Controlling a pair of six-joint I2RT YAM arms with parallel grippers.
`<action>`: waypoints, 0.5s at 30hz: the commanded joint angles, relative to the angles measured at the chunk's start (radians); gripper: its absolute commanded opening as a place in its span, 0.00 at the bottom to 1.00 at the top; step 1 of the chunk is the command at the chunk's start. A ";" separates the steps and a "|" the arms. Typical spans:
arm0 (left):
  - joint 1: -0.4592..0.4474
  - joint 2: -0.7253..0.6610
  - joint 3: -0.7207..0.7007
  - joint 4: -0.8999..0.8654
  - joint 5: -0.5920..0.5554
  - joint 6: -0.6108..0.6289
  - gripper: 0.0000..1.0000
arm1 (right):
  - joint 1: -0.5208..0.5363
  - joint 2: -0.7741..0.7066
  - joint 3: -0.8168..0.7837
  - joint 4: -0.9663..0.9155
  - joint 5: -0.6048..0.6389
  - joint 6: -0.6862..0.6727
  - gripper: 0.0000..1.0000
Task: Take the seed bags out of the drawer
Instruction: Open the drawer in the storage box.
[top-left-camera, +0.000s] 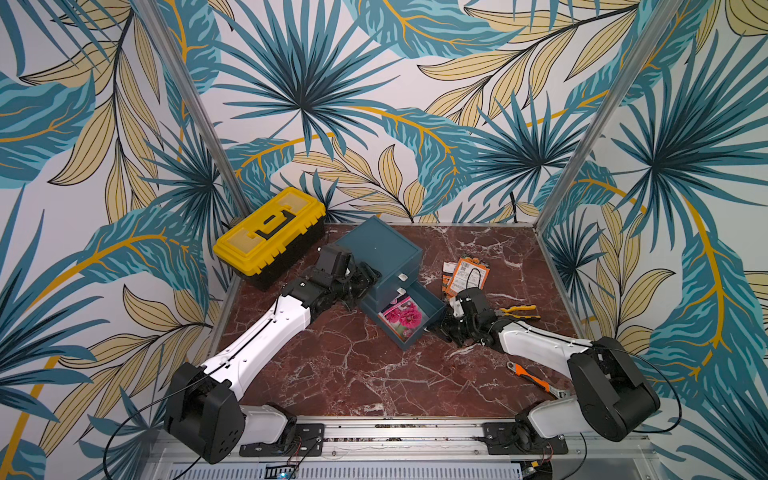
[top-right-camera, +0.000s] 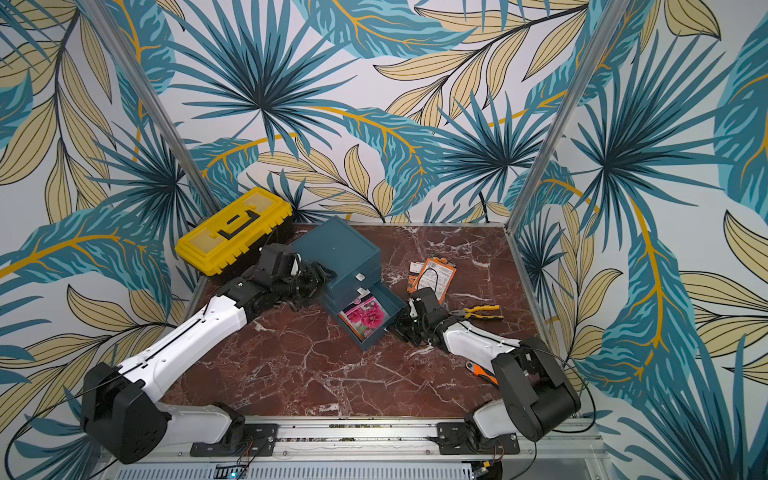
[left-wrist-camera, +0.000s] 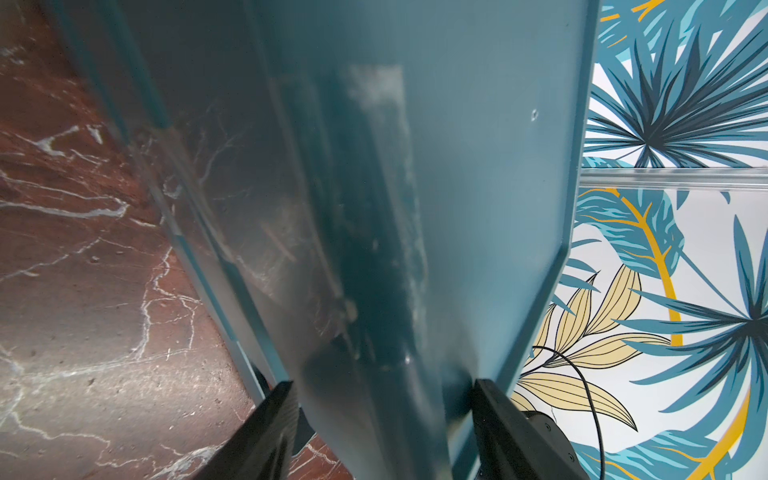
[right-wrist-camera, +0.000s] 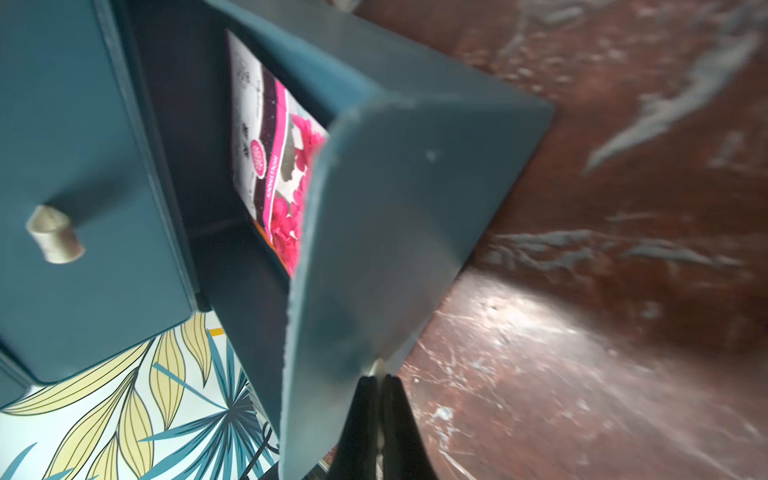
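Seed bags in two places. Pink-flower bag (top-left-camera: 402, 318) lying face up on the floor of the open bottom drawer (top-left-camera: 432, 306), also caught in the right wrist view (right-wrist-camera: 274, 166) just behind the drawer's front panel. Orange-and-white bag (top-left-camera: 469, 274) print side up on the marble table (top-left-camera: 353, 374), to the right of the drawer and apart from it. Smaller printed packet (top-left-camera: 449, 270) at that bag's left edge, touching or overlapping, hard to tell which. Same layout in both top views.

Drawer part of a teal cabinet (top-left-camera: 378, 245), upper drawers pushed in, pale knobs on their fronts.

Right gripper (right-wrist-camera: 379, 384) at the open drawer's front panel, fingertips pressed together, pale knob (right-wrist-camera: 376, 368) pinched at their tips. Left gripper (left-wrist-camera: 382, 384) on the cabinet's left side, jaws part-way apart, both fingers (left-wrist-camera: 266, 432) against it.

Further out: yellow toolbox (top-left-camera: 270, 232) at the table's back left corner, behind the left arm. Yellow-handled pliers (top-left-camera: 519, 311) just beside the right arm's wrist. Orange-handled wrench (top-left-camera: 530, 376) nearer the front edge, one end hidden under the right arm.
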 joint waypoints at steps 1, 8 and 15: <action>0.001 -0.022 -0.020 -0.058 -0.011 0.003 0.70 | -0.008 -0.032 -0.029 -0.031 -0.009 -0.026 0.00; 0.001 -0.023 -0.027 -0.053 -0.007 0.002 0.70 | -0.010 -0.037 -0.024 -0.040 -0.015 -0.034 0.00; 0.000 -0.026 -0.034 -0.047 -0.007 0.000 0.70 | -0.012 -0.075 -0.002 -0.162 0.048 -0.082 0.46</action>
